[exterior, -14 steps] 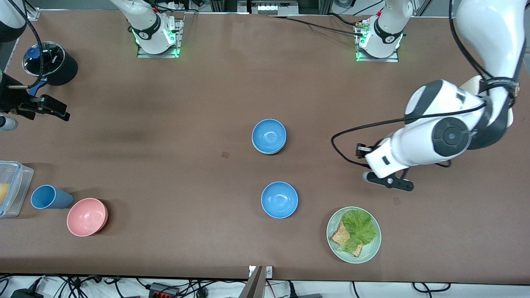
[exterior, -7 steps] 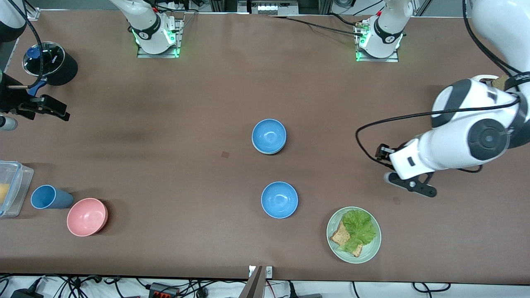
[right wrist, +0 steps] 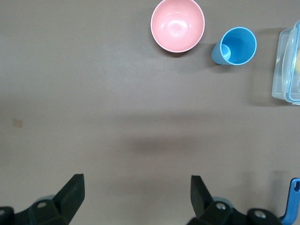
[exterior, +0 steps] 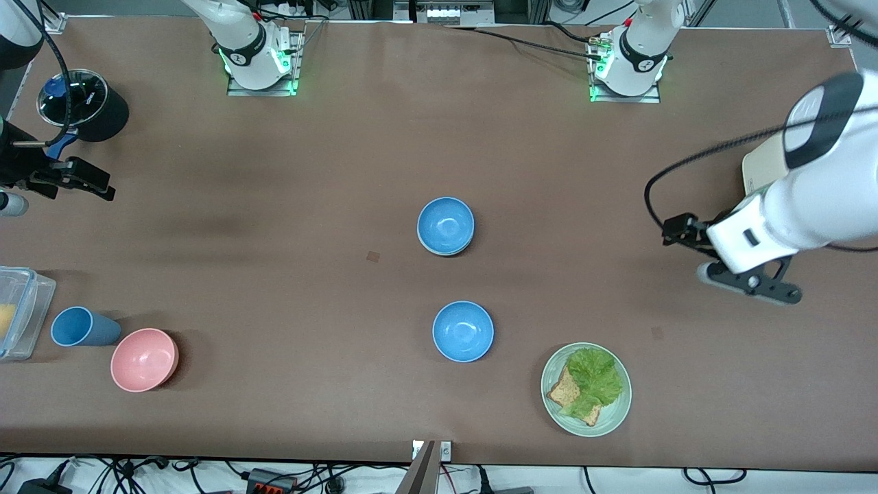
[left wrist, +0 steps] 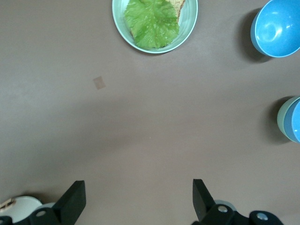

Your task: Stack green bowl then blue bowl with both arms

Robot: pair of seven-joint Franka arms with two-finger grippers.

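Left gripper (exterior: 749,283) hangs with its fingers (left wrist: 72,202) spread wide and empty over bare table (exterior: 274,288) at the left arm's end. Right gripper (exterior: 72,178) waits over the right arm's end of the table, beside a black container (exterior: 86,104), its fingers (right wrist: 70,194) likewise spread and holding nothing. At the table's middle a blue bowl (exterior: 446,225) sits mouth-up inside the green bowl (left wrist: 282,119), whose pale rim shows just under it in the left wrist view; both are round, so no long axis shows. A second blue bowl (exterior: 463,331) stands upright nearer the front camera, apart from the stack. Nearer still, toward the left arm's end, is a pale green plate (exterior: 617,412) with lettuce and toast. At the right arm's end stand a pink bowl (exterior: 144,359), an upright blue cup (exterior: 75,326), and a clear lidded box (exterior: 24,309). The table is matte brown; cables run along its near edge.
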